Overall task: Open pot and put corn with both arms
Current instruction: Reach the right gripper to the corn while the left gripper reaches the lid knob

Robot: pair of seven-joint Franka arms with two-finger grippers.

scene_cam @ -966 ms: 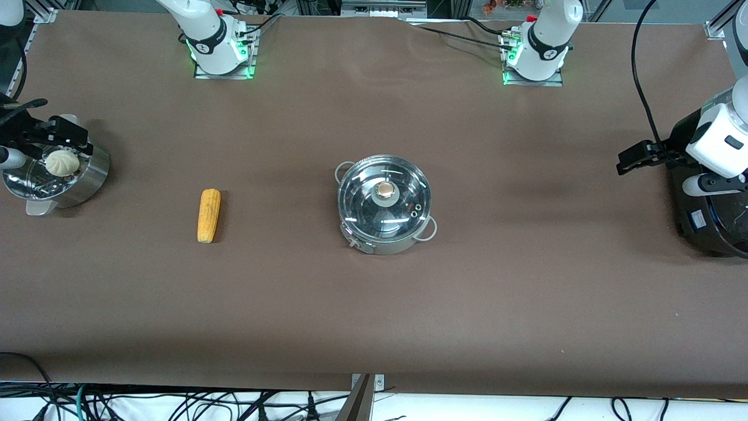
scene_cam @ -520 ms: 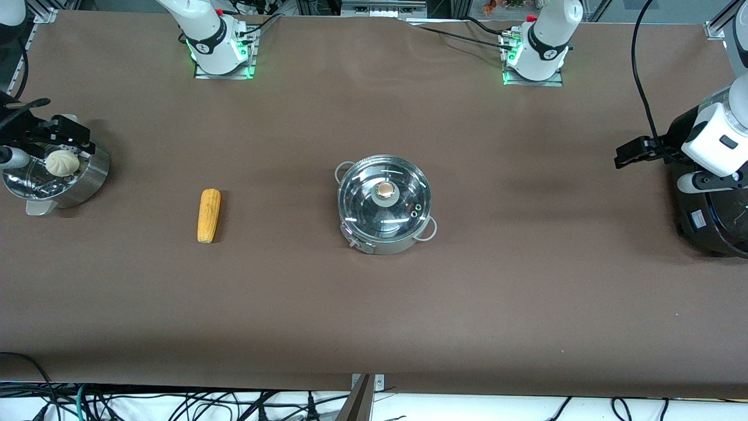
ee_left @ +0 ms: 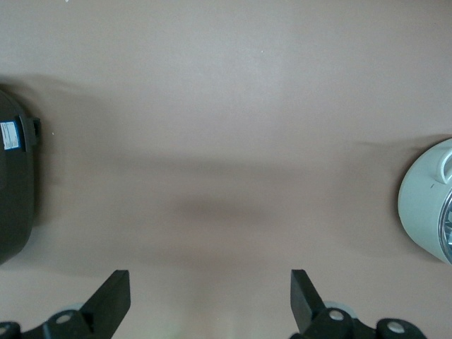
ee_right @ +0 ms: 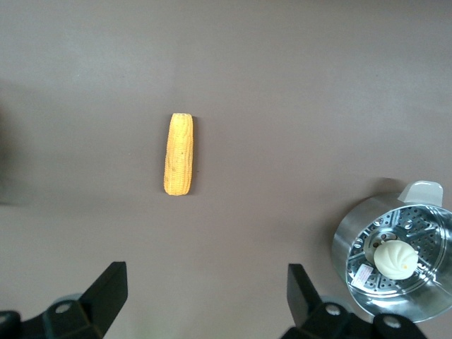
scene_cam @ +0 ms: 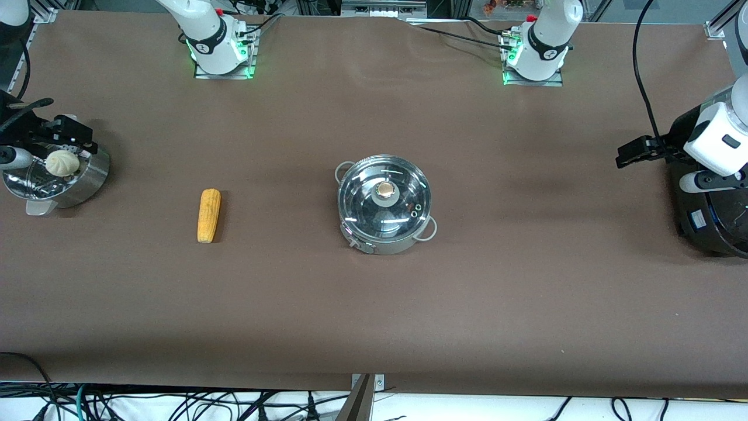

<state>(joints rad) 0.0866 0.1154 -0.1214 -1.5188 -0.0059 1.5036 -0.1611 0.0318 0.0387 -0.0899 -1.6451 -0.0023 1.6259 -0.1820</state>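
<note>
The steel pot (scene_cam: 384, 231) stands mid-table with its glass lid (scene_cam: 380, 207) and brass knob (scene_cam: 385, 189) on. The corn (scene_cam: 208, 214) lies on the table toward the right arm's end, apart from the pot. My right gripper (scene_cam: 71, 133) hangs open and empty over the steamer basket; in the right wrist view (ee_right: 205, 296) the corn (ee_right: 179, 164) lies ahead of it. My left gripper (scene_cam: 636, 153) is open and empty, up over the table beside the rice cooker; the left wrist view (ee_left: 210, 296) shows bare table below it and the pot's edge (ee_left: 424, 205).
A perforated steel steamer basket (scene_cam: 90, 178) holding a white bun (scene_cam: 62, 163) stands at the right arm's end; it also shows in the right wrist view (ee_right: 353, 240). A black rice cooker (scene_cam: 710, 222) stands at the left arm's end. Cables hang along the table's front edge.
Both grippers have shifted only slightly, staying open near the table's ends. The pot, lid and corn have not moved.
</note>
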